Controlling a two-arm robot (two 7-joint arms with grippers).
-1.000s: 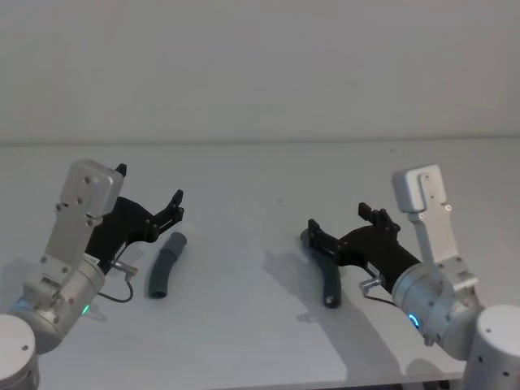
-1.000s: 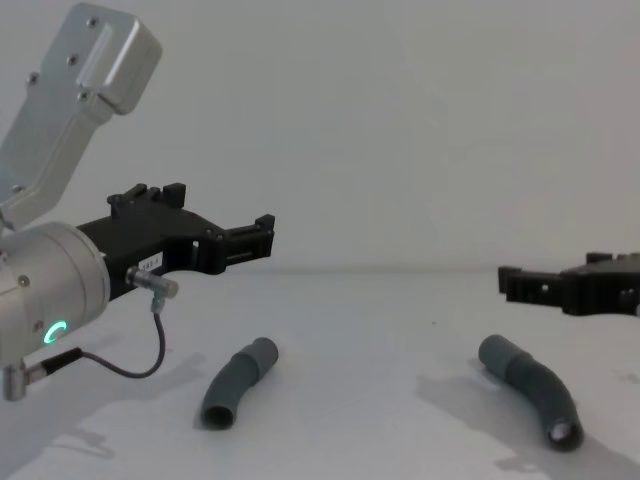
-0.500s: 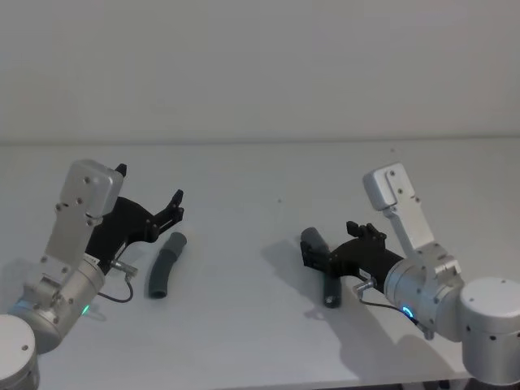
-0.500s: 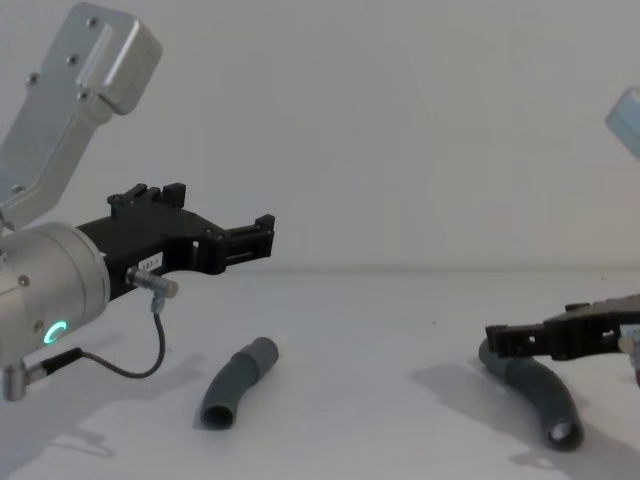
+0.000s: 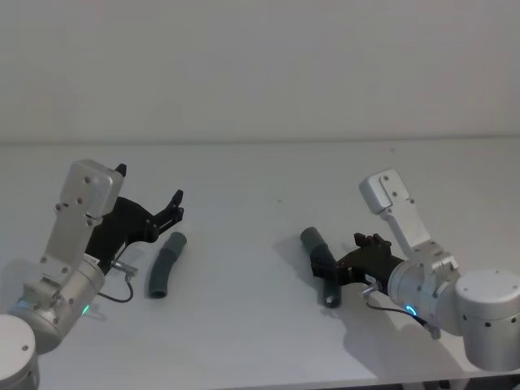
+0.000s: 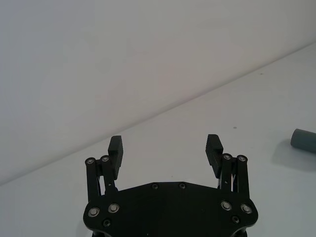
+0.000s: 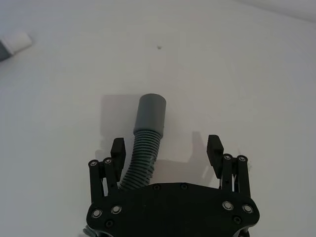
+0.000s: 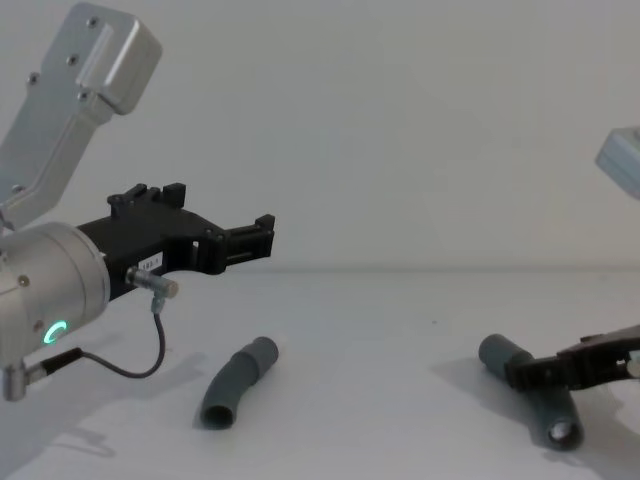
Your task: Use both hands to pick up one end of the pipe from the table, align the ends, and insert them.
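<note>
Two dark grey pipe pieces lie on the white table [image 5: 244, 325]. The ribbed piece [image 5: 322, 264] with its wide collar [image 7: 150, 111] lies at the right. My right gripper [image 7: 165, 148] is low over it and open; the ribbed body [image 7: 143, 153] runs between the fingers, close to one finger [image 7: 117, 148]. In the chest view the right gripper [image 8: 530, 374] crosses this piece [image 8: 535, 395] near the table. The other piece [image 5: 165, 264] lies at the left, its white tip [image 7: 15, 42] visible. My left gripper [image 5: 175, 207] hovers open above and behind it [image 8: 235, 385].
A plain wall stands behind the table's far edge [image 5: 260, 144]. A loose black cable [image 8: 150, 350] hangs under my left wrist. A grey pipe end [image 6: 303, 140] shows ahead of the left gripper [image 6: 164, 145].
My right gripper has dropped toward the table and moved over the ribbed piece, which now lies between its open fingers. The left arm and both pieces have stayed put.
</note>
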